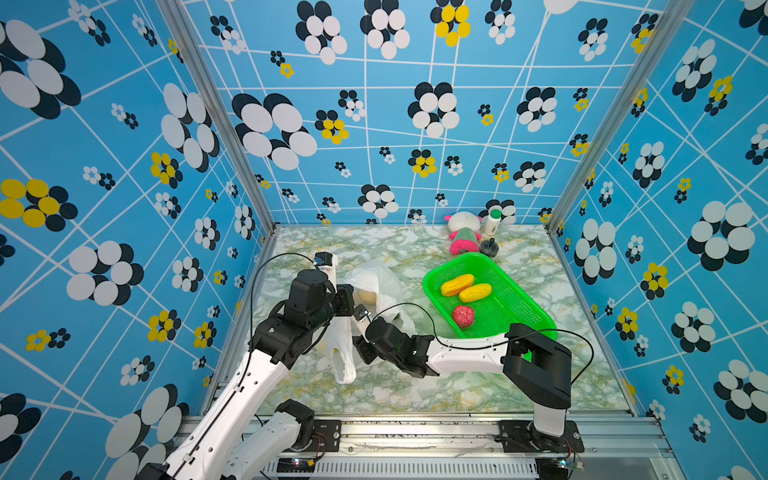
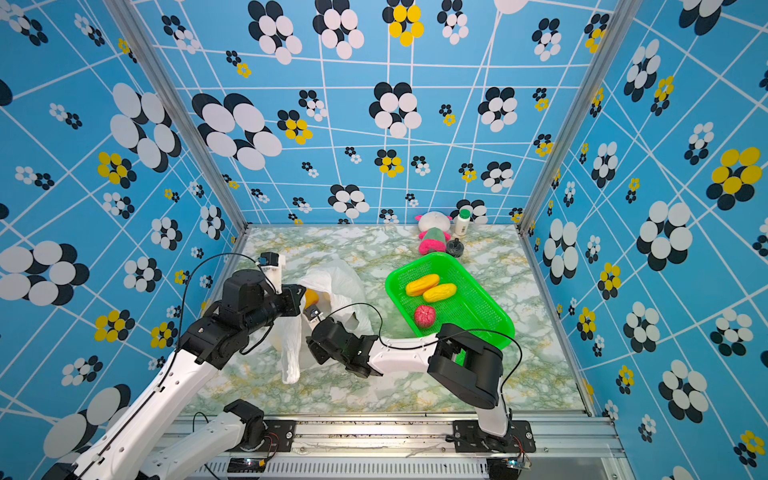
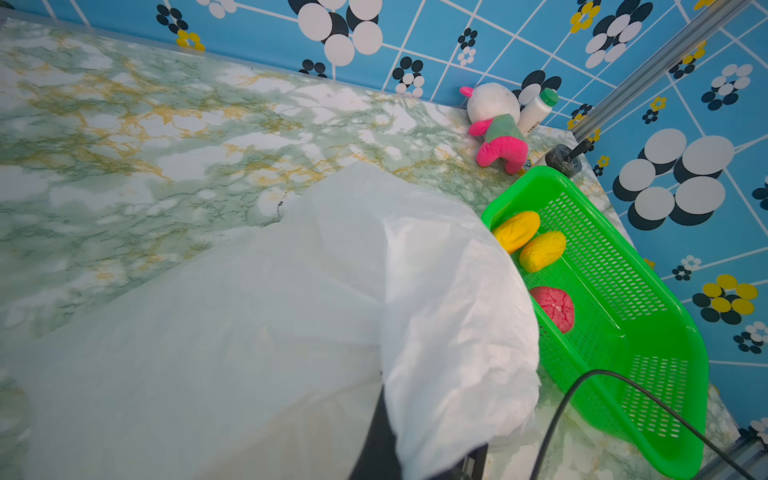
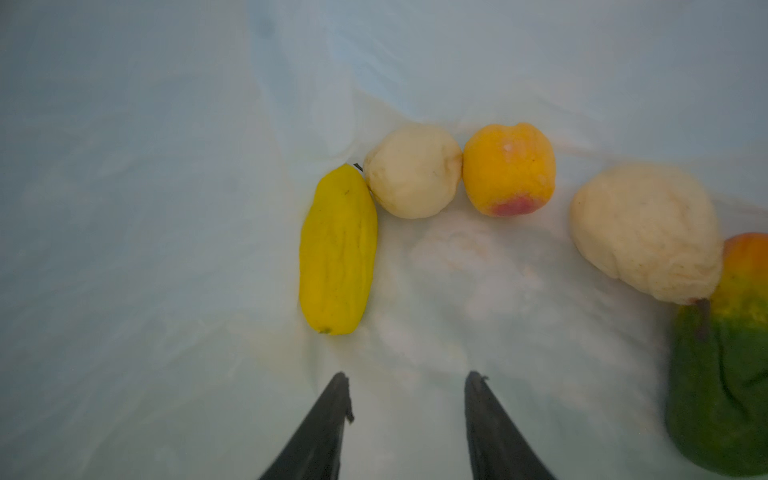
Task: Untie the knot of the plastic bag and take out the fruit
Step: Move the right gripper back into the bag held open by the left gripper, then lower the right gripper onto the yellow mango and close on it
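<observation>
Plastic bag (image 1: 376, 282) sits left of centre on the marbled table (image 1: 457, 390), low in both top views. Its mouth gapes and I can see no tied knot. One handle loop (image 1: 343, 361) trails toward the front edge.

At the bag's left edge the left gripper (image 1: 350, 300) is clamped on the rim, tenting the film up. That film looks thin, light and slippery. I would expect it to sag over the fruit if the rim were let go, so the rim or a handle is the place to hold.

The right gripper (image 4: 409, 384) is inside the bag, jaws apart and empty, just short of the fruit. From left to right in its wrist view lie:
- a yellow oblong fruit (image 4: 338, 249) touching the small beige one
- a small beige fruit (image 4: 413, 170)
- an orange-red fruit (image 4: 509, 168)
- a larger beige fruit (image 4: 646, 232)
- a green-and-orange fruit (image 4: 723, 353)

They look light and a little wrinkled. The round ones will likely roll, so I would pinch the oblong one across its narrow middle.

A black cable (image 1: 403, 304) arcs over the bag. Further right, the green basket (image 1: 503, 303) holds two yellow-orange pieces (image 1: 457, 284) and a wrinkled red ball (image 1: 463, 316). The right arm crosses the basket's near corner. A plush toy (image 1: 463, 232) and a white bottle (image 1: 493, 222) stand well behind.
</observation>
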{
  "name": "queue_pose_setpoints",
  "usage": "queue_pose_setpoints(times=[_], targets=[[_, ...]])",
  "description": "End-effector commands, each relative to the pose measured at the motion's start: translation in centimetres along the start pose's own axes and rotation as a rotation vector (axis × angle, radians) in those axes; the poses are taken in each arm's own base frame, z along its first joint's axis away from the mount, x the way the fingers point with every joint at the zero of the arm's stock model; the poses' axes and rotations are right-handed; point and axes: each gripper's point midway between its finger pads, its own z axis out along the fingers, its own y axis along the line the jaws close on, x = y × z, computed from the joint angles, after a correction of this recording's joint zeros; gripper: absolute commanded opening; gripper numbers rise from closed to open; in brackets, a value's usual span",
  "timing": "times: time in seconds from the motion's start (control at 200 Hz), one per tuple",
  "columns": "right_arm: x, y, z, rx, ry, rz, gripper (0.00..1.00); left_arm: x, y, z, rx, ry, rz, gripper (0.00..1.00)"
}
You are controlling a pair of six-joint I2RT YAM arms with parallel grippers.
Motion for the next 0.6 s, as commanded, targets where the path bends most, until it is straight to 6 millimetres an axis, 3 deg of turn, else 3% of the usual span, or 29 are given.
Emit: queue_pose_setpoints(times=[0.0, 0.335, 0.42, 0.455, 0.595], targets=[[0.2, 2.1, 1.7, -0.089, 0.002, 0.034, 0.53, -0.4, 0.3, -0.9, -0.007, -0.028, -0.001, 0.00], [0.8, 5.0, 4.9, -0.220, -0.005, 0.087, 0.69, -0.9, 0.3, -1.0, -0.017, -0.024, -0.003, 0.00], [0.5, 5.8, 5.5, -0.255, -0.014, 0.102, 0.77, -0.8, 0.3, -0.9, -0.022, -0.019, -0.006, 0.00], [1.8, 5.8, 6.4, -0.254, 0.010, 0.104, 0.80, -0.9, 0.4, -0.9, -0.026, -0.017, -0.006, 0.00], [2.0, 5.7, 7.7, -0.233, 0.011, 0.106, 0.94, -1.3, 0.2, -1.1, -0.030, -0.013, -0.003, 0.00]])
